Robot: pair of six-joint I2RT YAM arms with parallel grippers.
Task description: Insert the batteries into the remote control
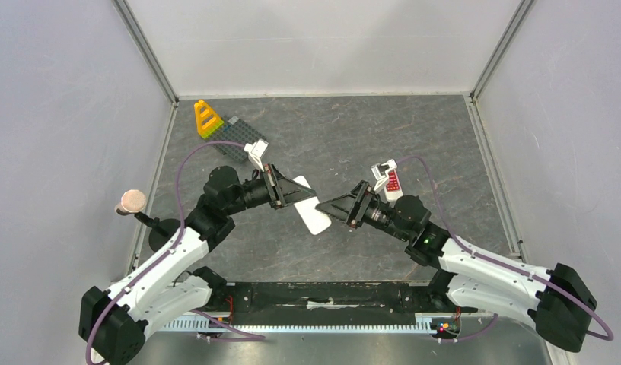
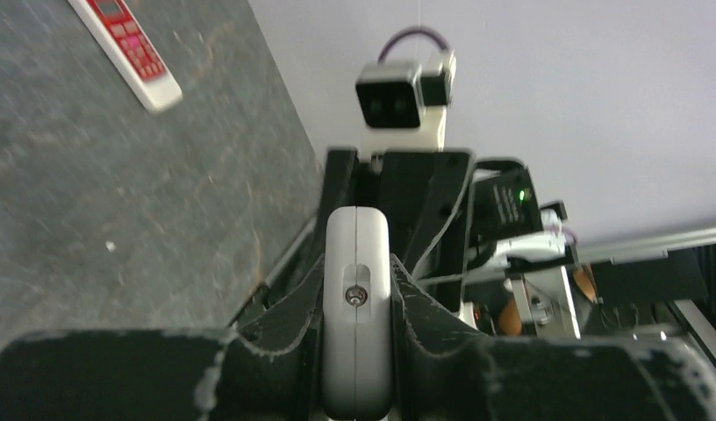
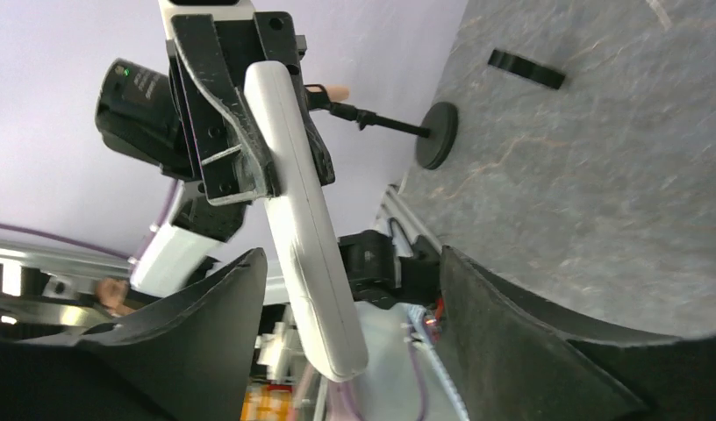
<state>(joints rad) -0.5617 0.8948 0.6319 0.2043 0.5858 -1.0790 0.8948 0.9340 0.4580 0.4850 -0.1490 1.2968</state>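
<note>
Right gripper [image 1: 327, 207]: fingers spread wide with nothing gripped, tips pointing toward 9 o'clock in the top view. From its wrist camera I see the free end of the white remote [image 3: 304, 224] hanging in the gap between the two fingers, nearer one finger than the other. I can't confirm contact with either.

Left gripper [image 1: 301, 198]: clamped on that white remote by its two flat faces, near the upper end. It is held up off the table [image 1: 444, 152], roughly centre of the workspace, between the two arms.

Key relation: in the top view the remote's long axis runs about 11 to 5 o'clock, and the free end is the 5 o'clock one. It sits just at 9 o'clock of the right fingertips. So the right arm is the free one and already straddles it. I judge any work on the back cover falls to the right arm while the left arm acts as the vise.

Batteries: not found in any view, too small or hidden. I can't tell if the compartment is open either.

Further out, a red-buttoned remote [image 1: 392, 181] lies flat on the table just at 1 o'clock of the right wrist, untouched.
</note>
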